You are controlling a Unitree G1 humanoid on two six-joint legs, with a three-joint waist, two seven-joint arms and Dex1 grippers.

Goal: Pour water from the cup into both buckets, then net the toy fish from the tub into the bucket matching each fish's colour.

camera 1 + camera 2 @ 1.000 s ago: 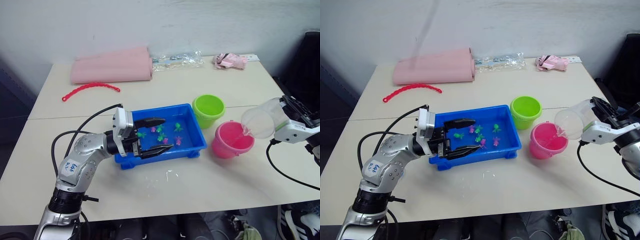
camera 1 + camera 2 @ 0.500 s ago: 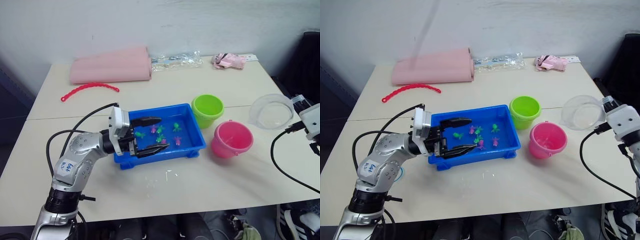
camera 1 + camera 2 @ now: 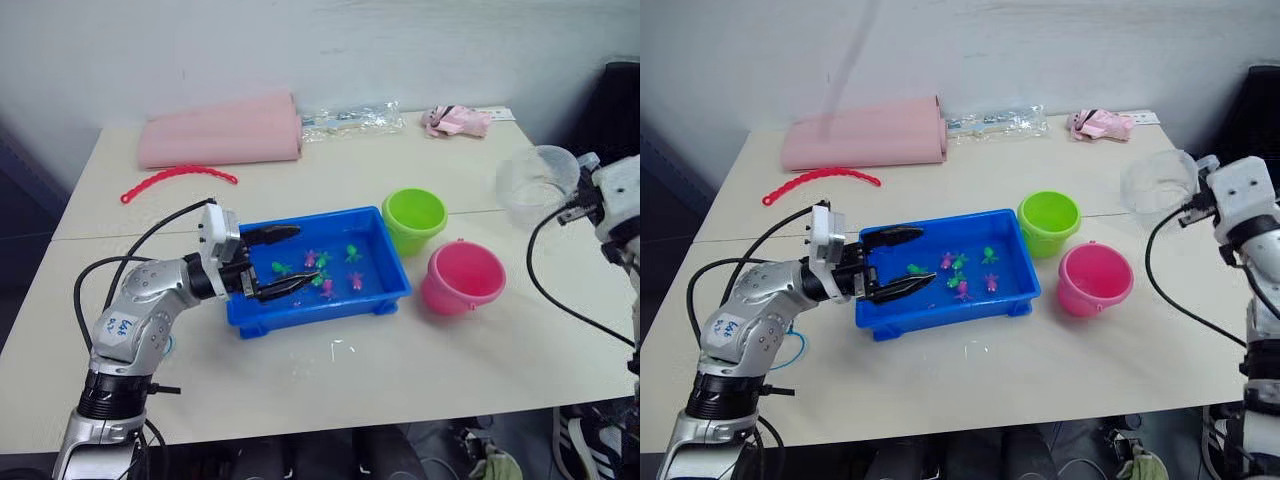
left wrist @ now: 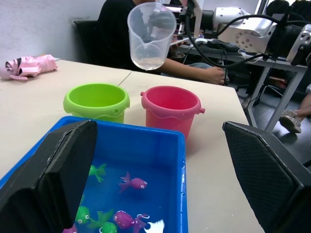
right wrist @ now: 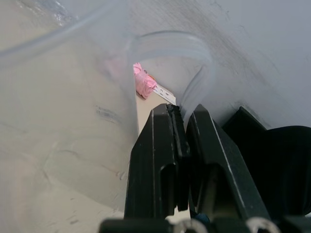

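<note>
My right gripper (image 5: 182, 114) is shut on the handle of the clear cup (image 3: 535, 185). It holds the cup upright in the air, to the right of and above the lime green bucket (image 3: 415, 220) and the hot pink bucket (image 3: 463, 278). Both buckets stand just right of the blue tub (image 3: 320, 308). Several tiny pink and green toy fish (image 3: 325, 272) lie in the tub's water. Over the tub's left half hovers my left gripper (image 3: 300, 258), open and with nothing between its fingers.
A rolled pink cloth (image 3: 222, 130), a red beaded chain (image 3: 178, 178), a clear plastic bag (image 3: 350, 118) and a small pink bundle (image 3: 458, 120) lie along the table's far side. Water drops (image 3: 335, 350) sit before the tub. A person (image 4: 121, 29) sits beyond the table's right end.
The right gripper has tipped the cup back from over the pink bucket to upright and carried it up and away to the right. The left gripper has drawn slightly left over the tub.
</note>
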